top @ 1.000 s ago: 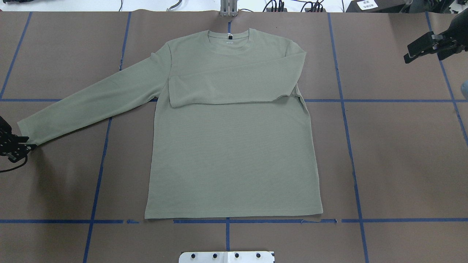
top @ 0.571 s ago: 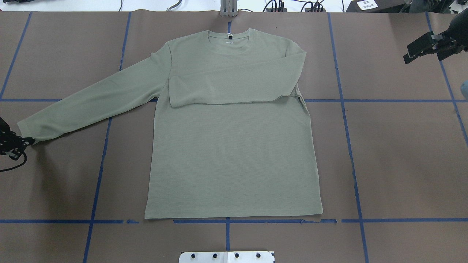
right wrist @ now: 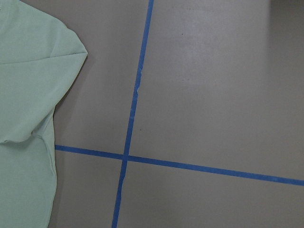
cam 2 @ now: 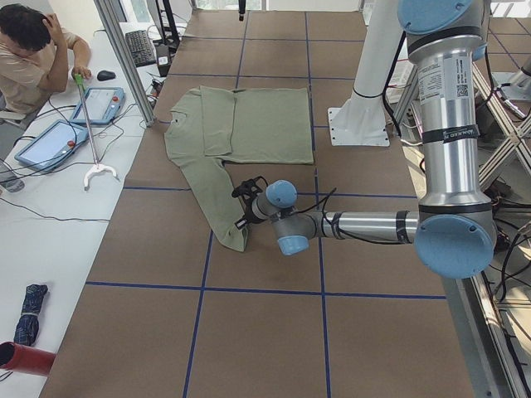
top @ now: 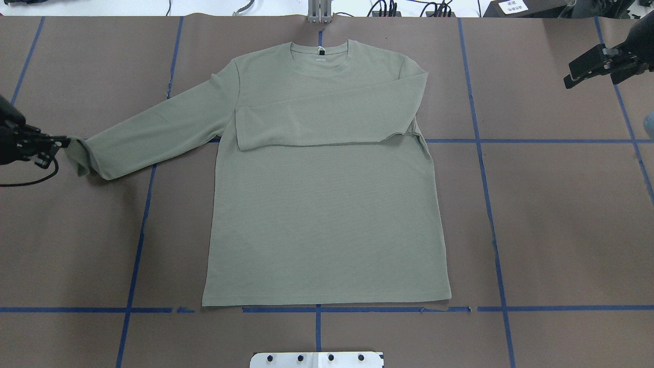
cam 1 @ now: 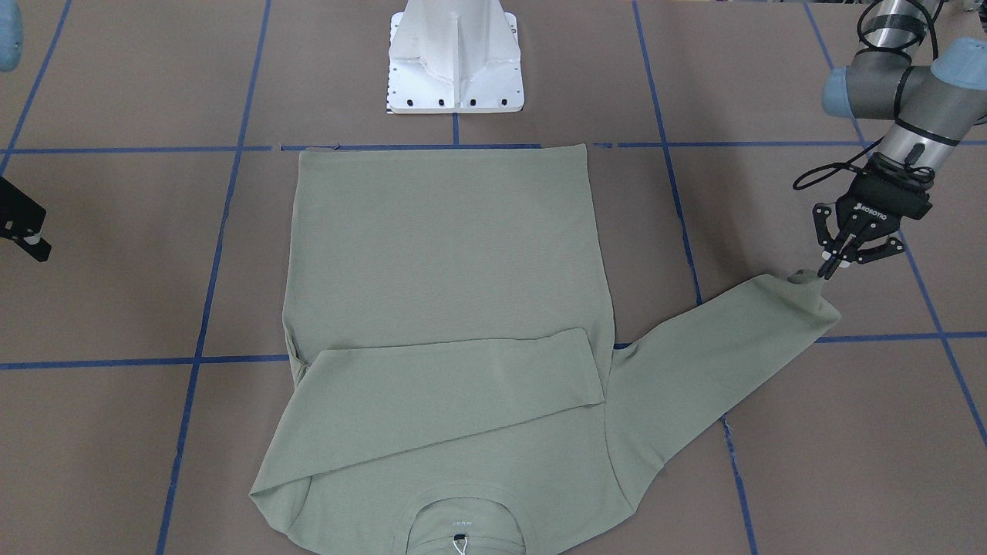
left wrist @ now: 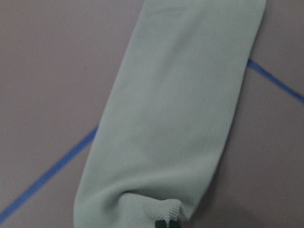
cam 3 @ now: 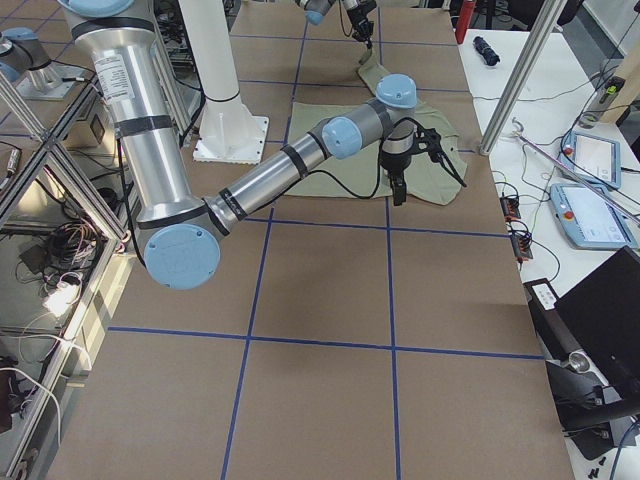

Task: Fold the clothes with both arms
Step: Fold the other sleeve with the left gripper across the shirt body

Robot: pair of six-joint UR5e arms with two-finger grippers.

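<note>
The sage-green shirt (top: pixel 327 214) lies flat, front up, neck at the table's far edge. One sleeve is folded across its chest (top: pixel 327 115). The other sleeve (top: pixel 153 133) stretches toward the overhead view's left. My left gripper (top: pixel 62 143) is shut on that sleeve's cuff and holds it slightly off the table; the front-facing view shows the gripper (cam 1: pixel 826 270) pinching the cuff's corner. The left wrist view shows the sleeve (left wrist: pixel 180 118) hanging from the fingertips. My right gripper (top: pixel 587 69) is open and empty, raised at the far right, away from the shirt. Its wrist view shows the shirt's edge (right wrist: pixel 23 95).
The white pedestal base (cam 1: pixel 455 62) stands at the table's near edge behind the shirt's hem. Blue tape lines (top: pixel 485 168) grid the brown table. A metal bracket (top: pixel 319 13) sits at the far edge. An operator (cam 2: pixel 33 58) sits at a side desk with tablets.
My left gripper has lifted the sleeve cuff and carried it toward the far side and inward, toward the shirt. The sleeve's end now bunches up. The right arm has not moved.
</note>
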